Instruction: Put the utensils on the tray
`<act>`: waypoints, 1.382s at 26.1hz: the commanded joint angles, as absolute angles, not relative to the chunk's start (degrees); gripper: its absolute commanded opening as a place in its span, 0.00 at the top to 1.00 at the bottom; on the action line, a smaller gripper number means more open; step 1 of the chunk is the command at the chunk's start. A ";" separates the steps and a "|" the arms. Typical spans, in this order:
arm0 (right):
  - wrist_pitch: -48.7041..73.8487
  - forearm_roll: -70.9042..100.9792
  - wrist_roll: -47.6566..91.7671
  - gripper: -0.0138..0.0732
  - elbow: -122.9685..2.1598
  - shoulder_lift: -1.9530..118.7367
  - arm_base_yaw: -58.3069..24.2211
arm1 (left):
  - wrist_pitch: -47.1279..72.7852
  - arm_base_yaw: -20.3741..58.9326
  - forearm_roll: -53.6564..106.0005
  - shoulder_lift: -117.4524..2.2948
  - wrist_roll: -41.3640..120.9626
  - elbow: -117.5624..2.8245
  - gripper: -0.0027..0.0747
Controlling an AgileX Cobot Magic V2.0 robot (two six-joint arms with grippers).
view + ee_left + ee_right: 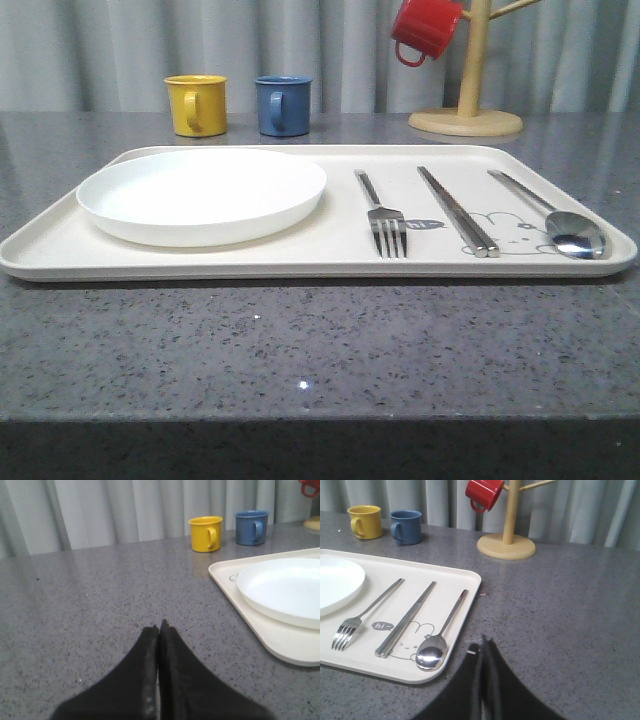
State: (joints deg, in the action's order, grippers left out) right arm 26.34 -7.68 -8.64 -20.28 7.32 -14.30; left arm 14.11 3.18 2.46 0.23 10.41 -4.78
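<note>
The cream tray (250, 262) (465, 577) (225, 577) lies across the grey table. On its right half rest the fork (385, 220) (365, 612), the pair of chopsticks (456, 210) (407, 618) and the spoon (560, 222) (437, 642), side by side over the rabbit drawing. My left gripper (159, 628) is shut with nothing in it, above bare table to the left of the tray. My right gripper (482, 642) is shut and empty too, over the table just off the tray's right edge near the spoon's bowl.
A round white plate (200, 195) (285, 587) fills the tray's left half. Behind the tray stand a yellow mug (196, 104) and a blue mug (281, 105). At the back right a wooden mug tree (466, 110) holds a red mug (424, 28).
</note>
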 commanded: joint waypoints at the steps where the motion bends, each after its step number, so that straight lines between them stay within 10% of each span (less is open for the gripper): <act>1: 21.74 -8.75 -8.22 0.92 -21.70 7.97 -14.24 | 5.60 1.80 5.20 1.57 9.67 -2.65 0.99; 36: 14.86 -7.19 -8.20 0.92 -11.44 3.35 -8.49 | 4.63 1.41 7.06 1.57 9.67 0.27 0.99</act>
